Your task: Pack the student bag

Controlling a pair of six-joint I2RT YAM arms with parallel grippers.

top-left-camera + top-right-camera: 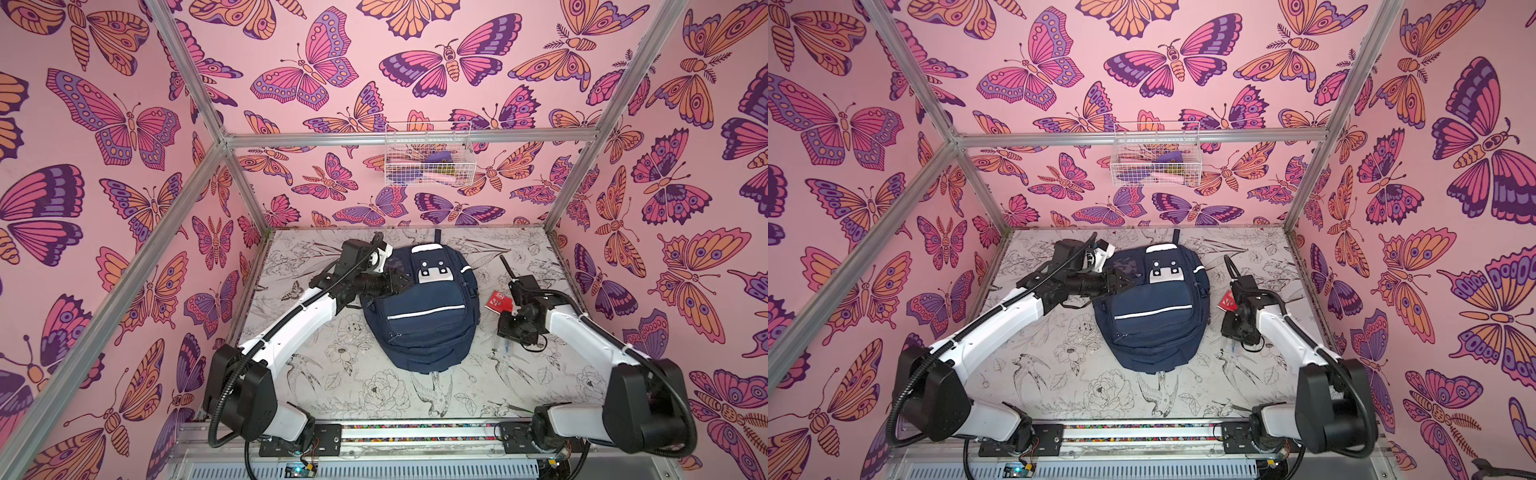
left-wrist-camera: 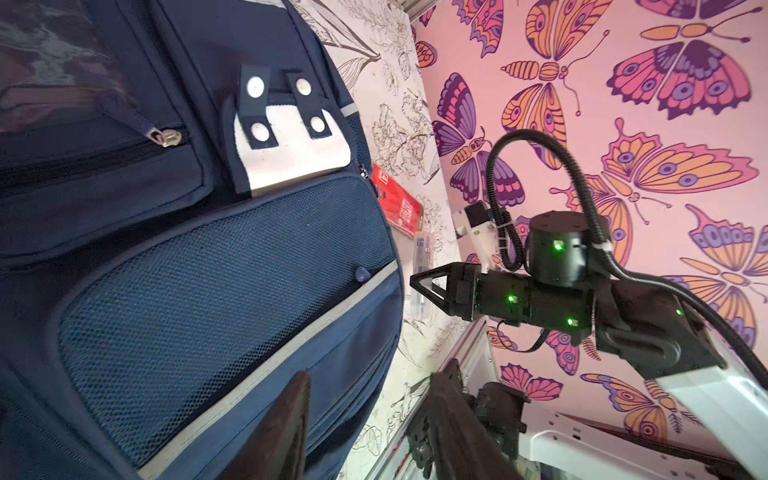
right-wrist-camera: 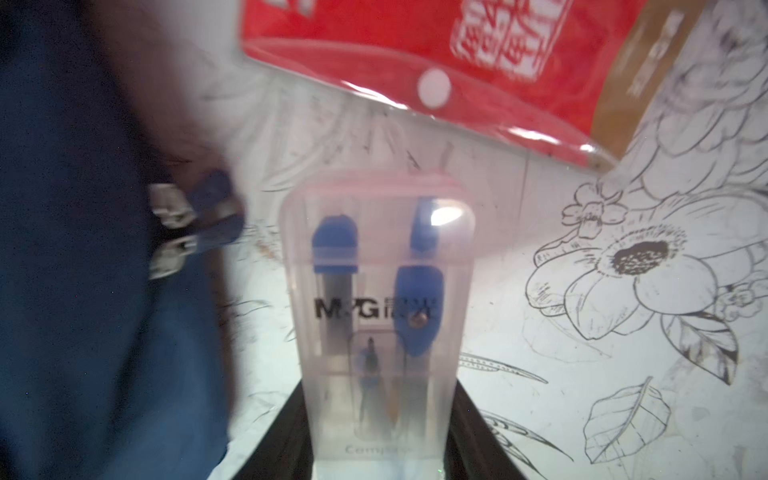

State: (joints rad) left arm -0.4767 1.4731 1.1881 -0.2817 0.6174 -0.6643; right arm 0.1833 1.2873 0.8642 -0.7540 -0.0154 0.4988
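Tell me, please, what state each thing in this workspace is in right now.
student bag: lying flat, front up, visible zips closed.
compass case: closed, lifted just off the table, held at its sides.
red packet: lying flat beside the bag.
wire basket: hanging, items inside.
left tool: open, over the bag's upper part.
right tool: shut on the compass case.

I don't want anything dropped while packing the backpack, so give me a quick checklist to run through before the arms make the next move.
1. Right gripper shut on the compass case: ok.
2. Left gripper open and empty above the backpack: ok.
3. A backpack pocket open for the case: cannot tell.
4. Red packet off the case: ok.
5. Backpack lying flat on the table: ok.
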